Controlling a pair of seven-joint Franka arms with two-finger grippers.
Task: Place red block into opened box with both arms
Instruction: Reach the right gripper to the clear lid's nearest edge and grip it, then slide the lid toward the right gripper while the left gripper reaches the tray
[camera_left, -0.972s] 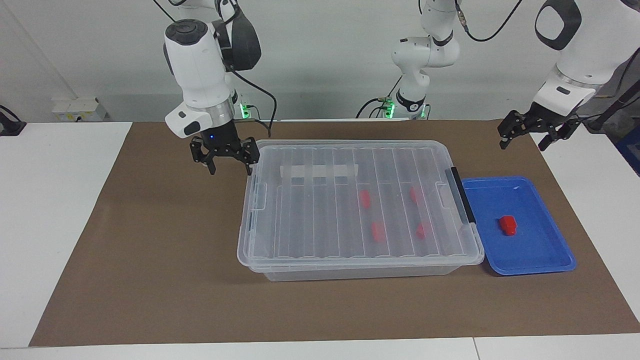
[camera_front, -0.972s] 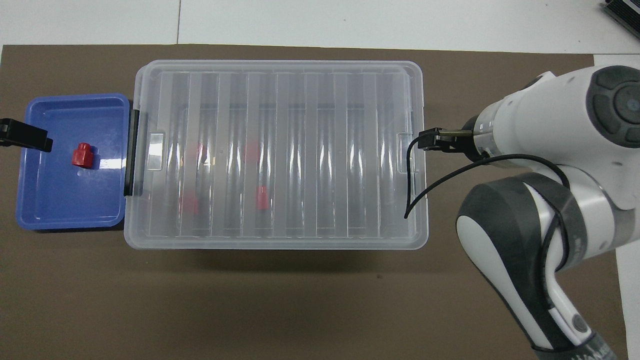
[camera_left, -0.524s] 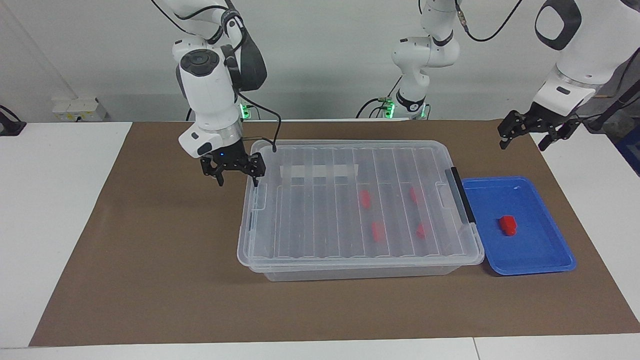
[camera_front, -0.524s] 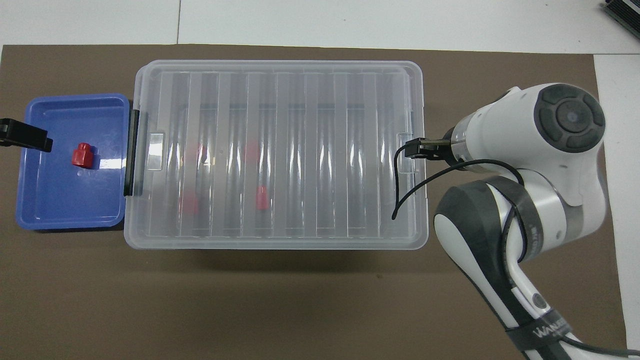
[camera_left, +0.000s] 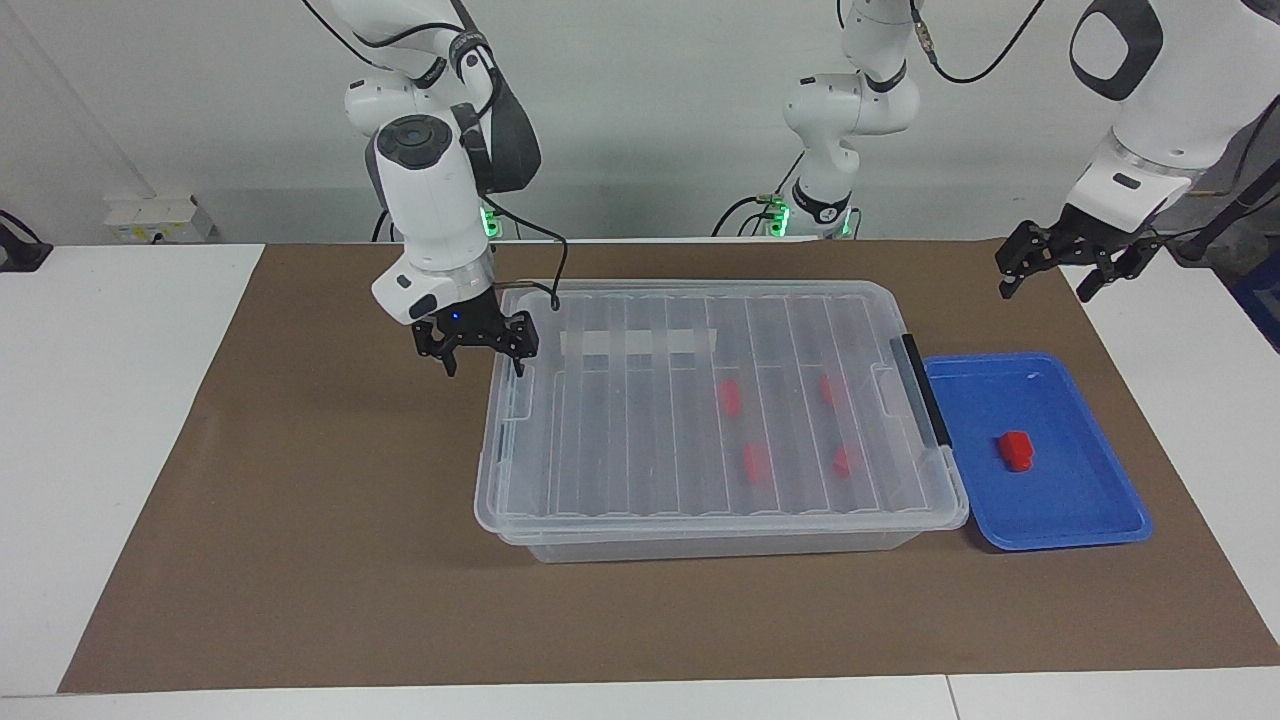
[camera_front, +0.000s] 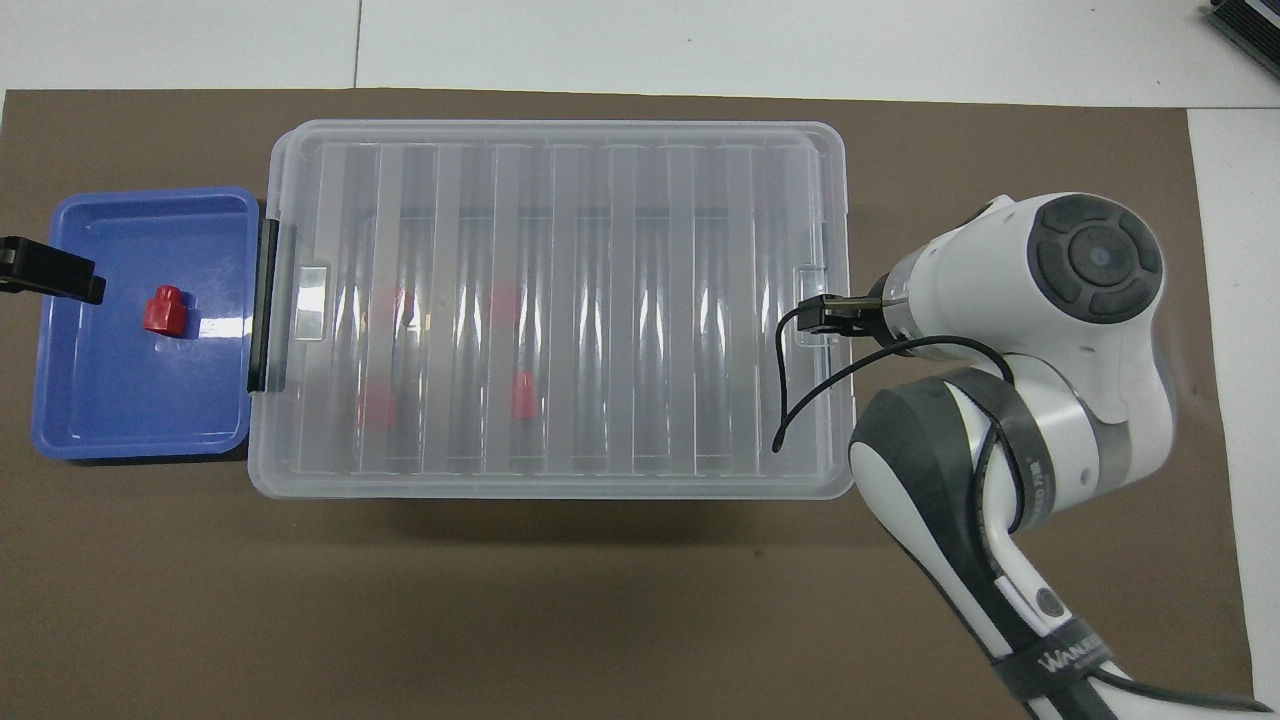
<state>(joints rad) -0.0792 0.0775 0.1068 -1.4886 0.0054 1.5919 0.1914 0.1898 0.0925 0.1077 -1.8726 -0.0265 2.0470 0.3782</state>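
While the left gripper (camera_left: 1048, 272) waits spread-fingered over the brown mat, the right gripper (camera_left: 480, 352), empty and open, should straddle the large clear plastic box's (camera_left: 560, 520) ribbed lid (camera_left: 640, 440) edge squarely before lifting.

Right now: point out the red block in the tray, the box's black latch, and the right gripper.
red block (camera_left: 1017, 450), facing view, its top face.
black latch (camera_left: 925, 400), facing view, middle of the strip.
right gripper (camera_left: 481, 368), facing view, midway between its open fingertips.

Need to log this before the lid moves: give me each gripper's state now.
Left gripper: open, empty, raised near the blue tray.
Right gripper: open, empty, at the box lid's edge.
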